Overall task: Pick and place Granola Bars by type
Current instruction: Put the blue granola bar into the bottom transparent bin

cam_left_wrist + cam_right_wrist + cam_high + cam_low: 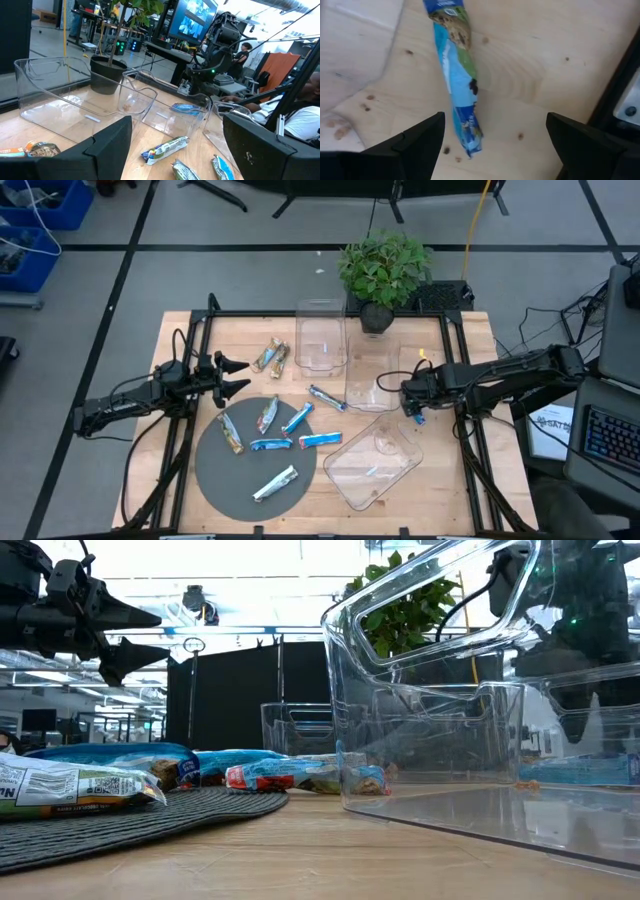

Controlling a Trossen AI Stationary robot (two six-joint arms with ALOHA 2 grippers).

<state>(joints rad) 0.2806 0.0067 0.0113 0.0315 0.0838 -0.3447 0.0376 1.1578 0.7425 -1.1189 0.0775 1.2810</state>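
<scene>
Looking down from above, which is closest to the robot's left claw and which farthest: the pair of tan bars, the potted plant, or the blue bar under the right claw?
From the left gripper:
1. Pair of tan bars, just beyond it, beside the upright bin.
2. Potted plant, at the table's far edge.
3. Blue bar, across the table under the open right gripper.

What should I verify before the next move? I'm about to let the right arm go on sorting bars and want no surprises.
1. Right gripper open: ok, fingers stand wide apart.
2. Right gripper empty: ok, the blue bar lies on the wood between the fingers, not gripped.
3. That bar is inside a bin: not ok, in the high view it lies on the bare table just off the middle clear bin.
4. Left gripper open and empty: ok, it hovers beyond the round grey mat.
5. Bars left to sort: not ok, several lie on the mat.
</scene>
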